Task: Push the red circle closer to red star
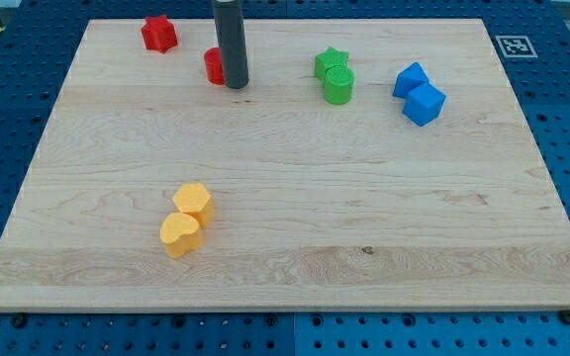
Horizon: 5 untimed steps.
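The red circle (213, 65) sits near the view's top, left of centre, partly hidden behind the dark rod. My tip (236, 84) rests on the board right against the red circle's right side. The red star (158, 34) lies up and to the left of the red circle, near the board's top edge, with a short gap between them.
A green star (331, 62) and a green cylinder (338, 86) touch at the top, right of centre. Two blue blocks (419, 95) sit further right. A yellow hexagon (194, 203) and a yellow heart (179, 234) touch at lower left. The wooden board (364, 218) lies on a blue pegboard.
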{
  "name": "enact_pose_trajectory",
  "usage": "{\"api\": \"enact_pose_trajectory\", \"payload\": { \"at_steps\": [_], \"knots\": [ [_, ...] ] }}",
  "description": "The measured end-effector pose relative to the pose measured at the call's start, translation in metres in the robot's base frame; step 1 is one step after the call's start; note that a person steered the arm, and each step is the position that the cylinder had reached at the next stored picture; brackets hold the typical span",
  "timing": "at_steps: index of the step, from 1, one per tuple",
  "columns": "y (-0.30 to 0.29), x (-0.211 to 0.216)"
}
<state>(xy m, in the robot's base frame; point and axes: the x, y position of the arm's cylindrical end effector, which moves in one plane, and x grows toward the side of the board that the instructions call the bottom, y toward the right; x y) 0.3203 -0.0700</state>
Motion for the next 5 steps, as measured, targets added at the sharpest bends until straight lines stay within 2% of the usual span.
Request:
{"api": "enact_pose_trajectory", "payload": {
  "at_steps": [3,5],
  "knots": [
    [-0.002,-0.042],
    [0.003,-0.025]
  ]
}}
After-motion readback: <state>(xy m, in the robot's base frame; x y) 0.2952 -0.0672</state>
